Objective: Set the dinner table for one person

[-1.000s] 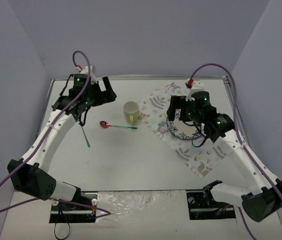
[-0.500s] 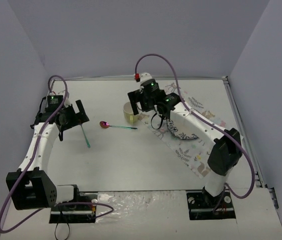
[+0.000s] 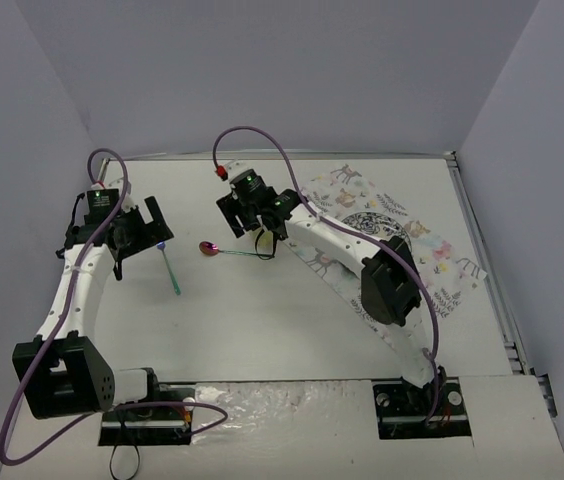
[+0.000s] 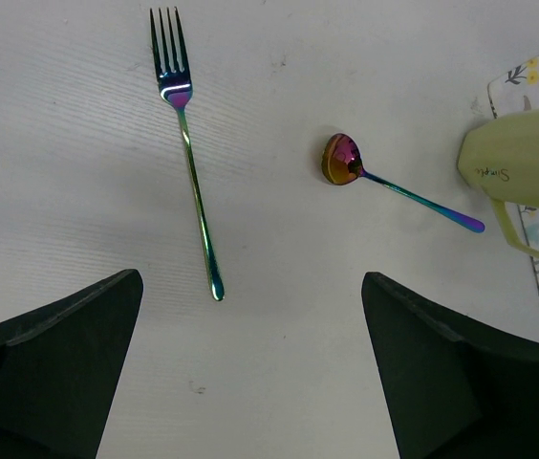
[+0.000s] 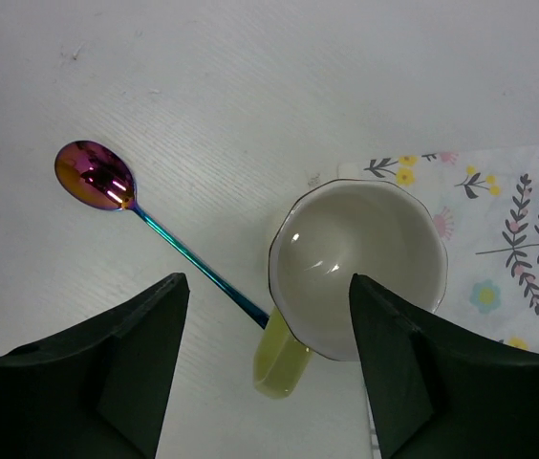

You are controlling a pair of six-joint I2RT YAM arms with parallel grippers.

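Observation:
The white dinner table (image 3: 262,330) holds an iridescent fork (image 3: 171,270) and an iridescent spoon (image 3: 209,248). My left gripper (image 3: 142,226) is open and empty, hovering left of the fork; its wrist view shows the fork (image 4: 191,163), the spoon (image 4: 346,160) and a pale yellow cup (image 4: 518,167) between the wide-apart fingers (image 4: 59,344). My right gripper (image 3: 247,212) is open above the cup (image 5: 360,258), its jaws straddling the cup's left rim and handle (image 5: 282,368), touching nothing. The spoon (image 5: 93,177) lies just left of the cup. In the top view the cup is hidden under the right gripper.
A pastel animal-print cloth (image 3: 402,275) lies on the right half of the table, with a patterned plate (image 3: 374,222) on it. Its corner touches the cup's right side (image 5: 508,220). Blue walls surround the table on three sides.
The right arm swung left from the plate on the cloth to above the cup. The left arm drew back toward the left edge, beside the fork. Fork and spoon have not moved.

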